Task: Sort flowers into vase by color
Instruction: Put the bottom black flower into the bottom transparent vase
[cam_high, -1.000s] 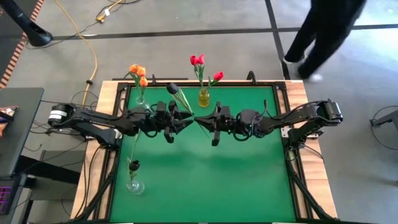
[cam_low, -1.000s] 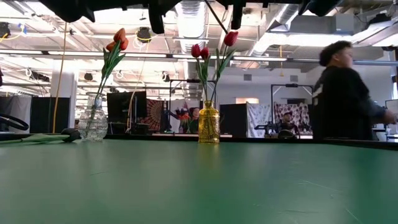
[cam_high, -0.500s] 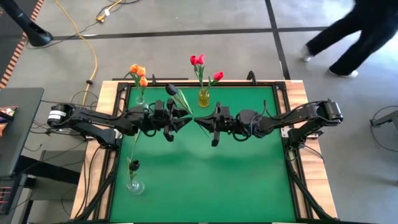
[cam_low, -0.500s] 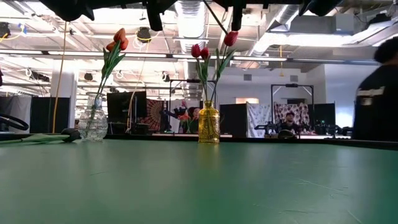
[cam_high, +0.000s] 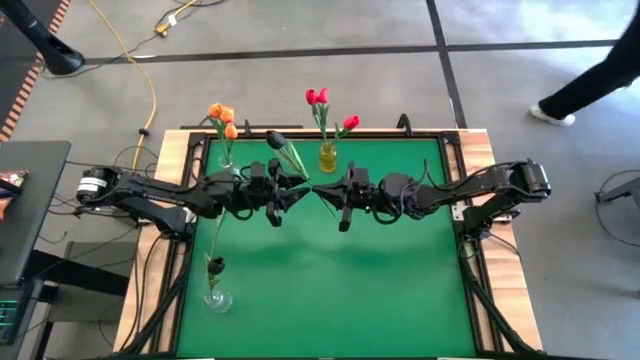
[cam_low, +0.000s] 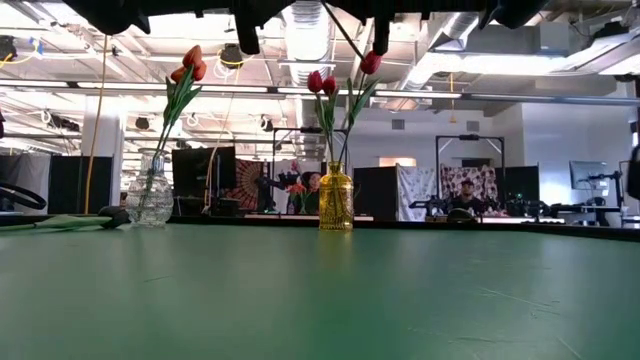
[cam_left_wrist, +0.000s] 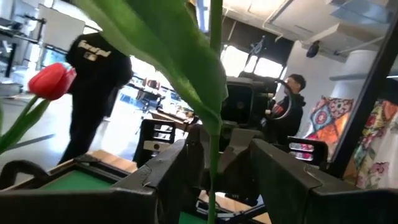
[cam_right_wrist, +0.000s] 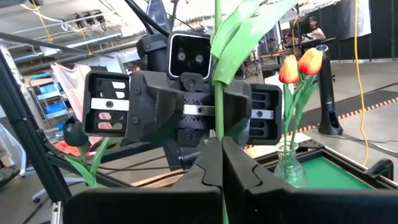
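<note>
Your right end effector (cam_high: 330, 197) is clamped tight on the thin green stem of the near-black artificial tulip (cam_high: 277, 143), holding it in the air above the middle of the green felt-topped table (cam_high: 320, 290). Your left end effector (cam_high: 296, 193) faces it from just beside, with its dark fingers (cam_left_wrist: 168, 177) spread on either side of that same stem and not pinching it. This looks like a hand-over.

To do it well, close the left fingers squarely on bare stem, clear of the broad, limp leaf (cam_left_wrist: 168, 37) that hangs across its wrist view, since a pinched leaf would probably let the stem twist. Judging by how thin the stem is, release the right side only once the left grip is firm, or the flower may tip and drop.

The dark head belongs with the other near-black tulip in the clear glass vase (cam_high: 216, 298) at the near-left of the table. That neck looks narrow, so bring the stem down upright and lead with its cut end.

The orange tulips (cam_high: 221, 115) stand in a clear, ribbed glass vase (cam_low: 153, 200) at the far-left edge. The red tulips (cam_high: 320, 98) fill a slim amber glass bottle (cam_low: 336, 198) at the far middle.
</note>
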